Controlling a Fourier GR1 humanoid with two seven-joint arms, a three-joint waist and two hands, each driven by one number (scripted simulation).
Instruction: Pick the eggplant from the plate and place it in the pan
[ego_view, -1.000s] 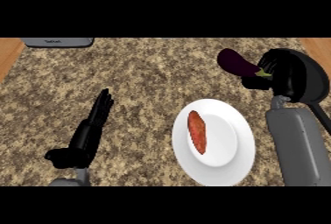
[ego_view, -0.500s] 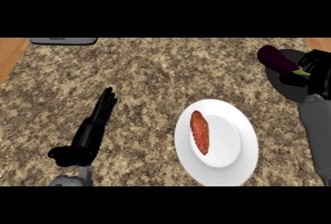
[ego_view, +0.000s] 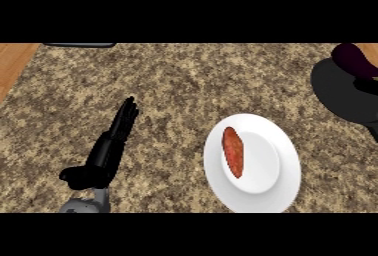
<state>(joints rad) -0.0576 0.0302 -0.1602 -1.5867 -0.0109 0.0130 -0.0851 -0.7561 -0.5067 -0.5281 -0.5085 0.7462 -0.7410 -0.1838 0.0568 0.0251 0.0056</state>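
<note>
Fingers of the left hand (ego_view: 107, 150) are held straight and together; the eggplant (ego_view: 353, 60) is seen over the pan (ego_view: 341, 97) far right, the right hand's fingers possibly hidden.

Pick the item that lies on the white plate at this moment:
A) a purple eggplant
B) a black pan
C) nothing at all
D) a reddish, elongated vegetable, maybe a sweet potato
D: a reddish, elongated vegetable lies on the white plate, while the purple eggplant sits at the view's right edge over the black pan; the left hand rests open on the counter.
</note>
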